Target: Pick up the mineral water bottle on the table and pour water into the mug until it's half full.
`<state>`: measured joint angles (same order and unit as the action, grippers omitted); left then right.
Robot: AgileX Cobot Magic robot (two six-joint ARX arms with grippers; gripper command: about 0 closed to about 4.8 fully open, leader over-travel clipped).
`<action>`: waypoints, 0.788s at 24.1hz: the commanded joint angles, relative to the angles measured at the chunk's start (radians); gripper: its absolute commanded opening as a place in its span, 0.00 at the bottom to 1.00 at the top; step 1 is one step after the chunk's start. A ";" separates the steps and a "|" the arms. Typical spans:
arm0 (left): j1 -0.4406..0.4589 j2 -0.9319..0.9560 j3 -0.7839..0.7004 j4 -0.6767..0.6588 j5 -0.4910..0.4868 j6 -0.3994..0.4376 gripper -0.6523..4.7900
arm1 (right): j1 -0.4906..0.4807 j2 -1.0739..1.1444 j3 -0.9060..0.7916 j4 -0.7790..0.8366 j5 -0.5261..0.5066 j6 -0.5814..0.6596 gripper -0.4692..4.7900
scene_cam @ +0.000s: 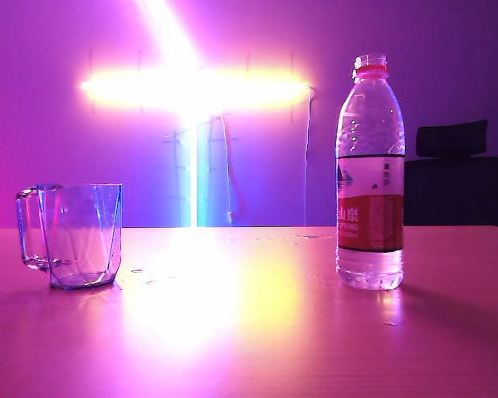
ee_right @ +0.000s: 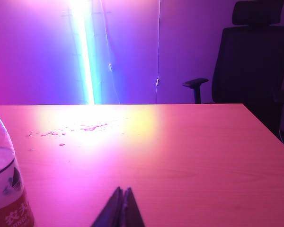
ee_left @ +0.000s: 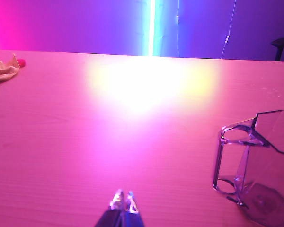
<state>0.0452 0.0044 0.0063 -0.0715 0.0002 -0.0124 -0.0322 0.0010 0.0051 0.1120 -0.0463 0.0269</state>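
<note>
**Pink table, bottle and mug standing apart, both grippers clenched on nothing**

Pink-orange wood is filling the scene: the table (scene_cam: 249, 332) is glowing under purple light, with a bright patch shining in its middle. In the exterior view, the mineral water bottle (scene_cam: 370, 174) is standing upright on the right side of the table, its mouth showing no cap above the red neck ring. Water (scene_cam: 369, 269) is showing in it below the label. The mug (scene_cam: 70, 235) is standing upright on the left side, well apart from the bottle, with its handle pointing away from the bottle.

The left gripper (ee_left: 122, 202) is hanging low over the table, near the mug (ee_left: 255, 170) but not touching it. Its jaws are pressing together and are gripping nothing. A crumpled cloth (ee_left: 4, 69) is lying at the far corner of the table.

The right gripper (ee_right: 121, 197) is also hanging low over the table, with its jaws clenched on nothing. The bottle (ee_right: 4, 189) is standing just beside it, apart from it. Small drops (ee_right: 80, 128) of liquid are lying on the wood farther away. A dark office chair (ee_right: 253, 61) is standing behind the table.
</note>
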 commanded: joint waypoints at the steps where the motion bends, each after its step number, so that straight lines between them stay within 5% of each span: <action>1: -0.001 0.002 0.003 0.005 0.004 0.004 0.12 | 0.001 -0.002 -0.005 0.013 -0.001 0.003 0.08; 8: -0.002 0.002 0.003 0.005 0.004 0.004 0.12 | 0.001 -0.002 -0.005 0.015 -0.004 0.004 0.08; 12: -0.039 0.012 0.003 0.005 -0.003 0.004 0.12 | 0.001 -0.002 -0.005 0.067 -0.119 0.055 0.08; 16: -0.167 0.071 0.003 0.005 -0.003 0.004 0.12 | 0.002 0.002 0.018 0.096 -0.186 0.306 0.09; 19: -0.279 0.098 0.003 0.003 -0.003 0.004 0.12 | 0.007 0.004 0.052 0.050 -0.243 0.321 0.09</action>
<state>-0.2008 0.1001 0.0063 -0.0723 -0.0044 -0.0124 -0.0311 0.0059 0.0391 0.1642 -0.2485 0.3260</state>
